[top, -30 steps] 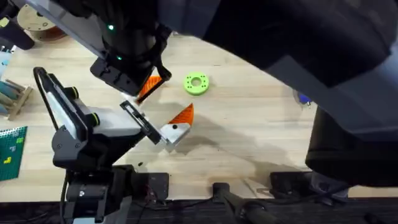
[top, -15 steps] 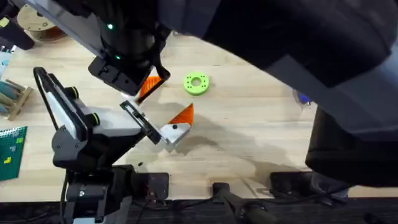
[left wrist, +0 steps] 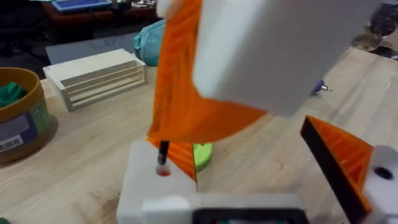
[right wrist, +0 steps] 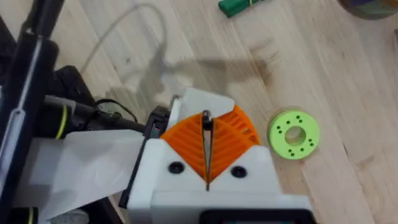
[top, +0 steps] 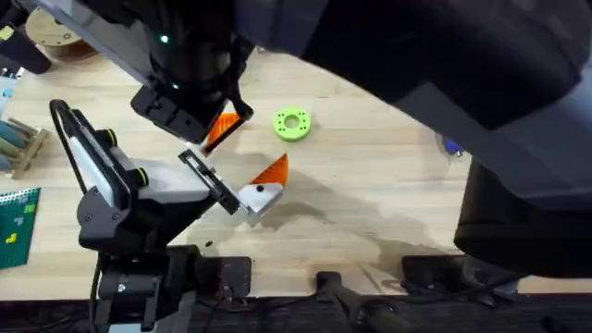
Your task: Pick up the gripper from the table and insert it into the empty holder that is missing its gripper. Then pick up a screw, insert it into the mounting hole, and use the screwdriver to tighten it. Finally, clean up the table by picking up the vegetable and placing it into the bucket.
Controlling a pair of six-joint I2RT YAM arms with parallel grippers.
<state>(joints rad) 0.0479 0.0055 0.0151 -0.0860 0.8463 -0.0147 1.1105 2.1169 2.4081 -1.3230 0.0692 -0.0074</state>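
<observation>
My left gripper (top: 242, 153) (left wrist: 249, 180) is open, its fingers far apart. One finger's white holder (left wrist: 152, 186) has an orange ribbed piece (left wrist: 181, 158) seated on it. My right gripper (top: 217, 129) (right wrist: 207, 143) hangs right over that holder, its orange pads (right wrist: 230, 140) shut on a thin dark pin, apparently the screw (left wrist: 163, 150), whose tip meets a hole in the holder. The blue screwdriver (top: 451, 146) (left wrist: 318, 87) lies at the far right of the table (top: 370, 203). The green vegetable (right wrist: 239, 6) lies on the table near the yellow bucket (left wrist: 22, 118) (right wrist: 370, 6).
A lime-green ring (top: 292, 124) (right wrist: 293, 134) lies just right of the grippers. A brown spool (top: 55, 37), a wooden slatted rack (left wrist: 93, 78) and a green board (top: 17, 227) stand along the left side. The right arm looms dark across the upper right.
The right gripper has edged slightly to the left over the holder. Nothing else has moved.
</observation>
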